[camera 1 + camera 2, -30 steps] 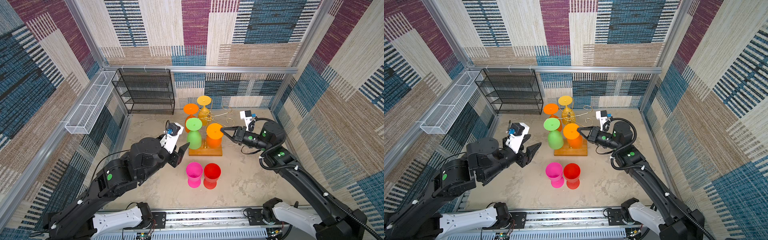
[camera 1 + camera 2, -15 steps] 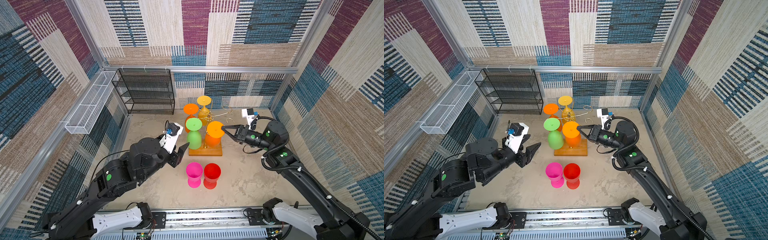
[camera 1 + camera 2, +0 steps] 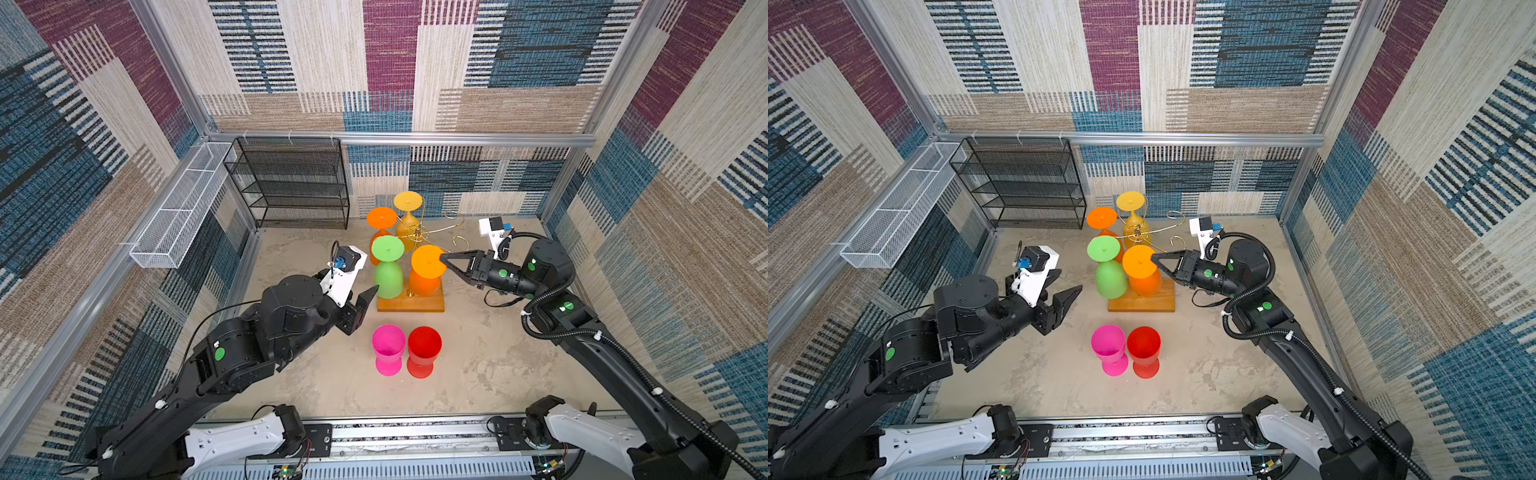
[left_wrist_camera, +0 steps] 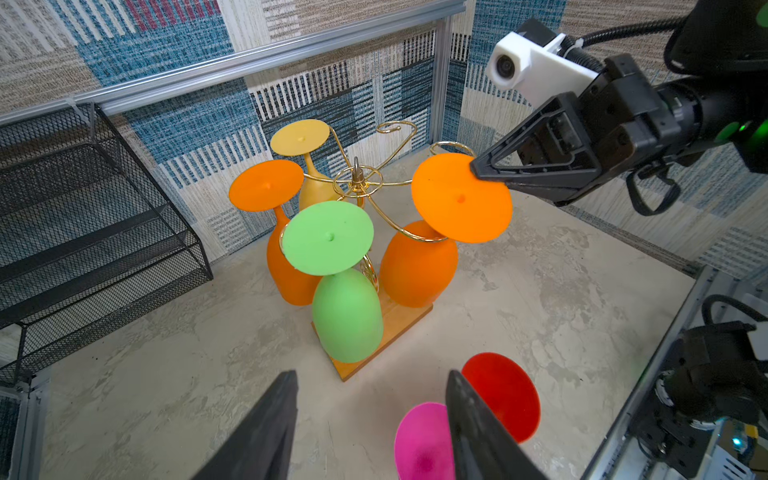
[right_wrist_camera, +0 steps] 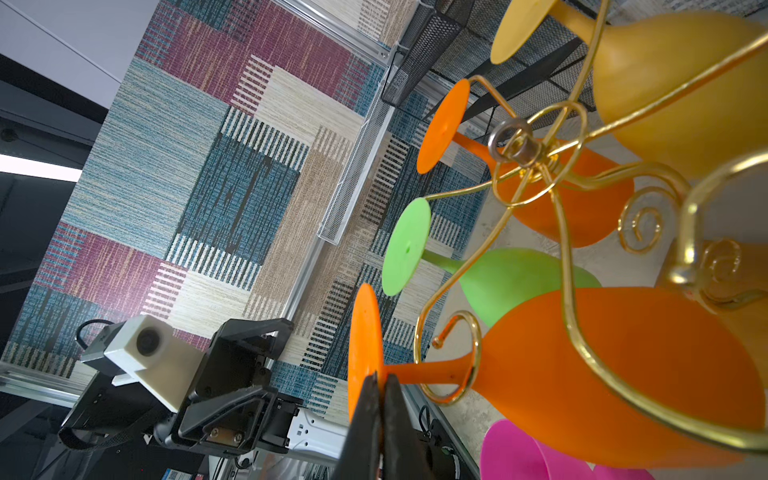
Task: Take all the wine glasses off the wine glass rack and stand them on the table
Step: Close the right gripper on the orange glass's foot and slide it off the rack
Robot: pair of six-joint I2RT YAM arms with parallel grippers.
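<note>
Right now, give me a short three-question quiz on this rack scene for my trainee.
1. How many glasses hang on the rack?
2. True or false: the left gripper holds a glass.
3. The right gripper pinches the front orange glass by its: A bowl, B stem, C foot.
Key: 1 four; 2 false; 3 C.

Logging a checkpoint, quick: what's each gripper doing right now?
Left gripper: open, empty.
Right gripper: shut on the foot of the orange glass nearest it.
</note>
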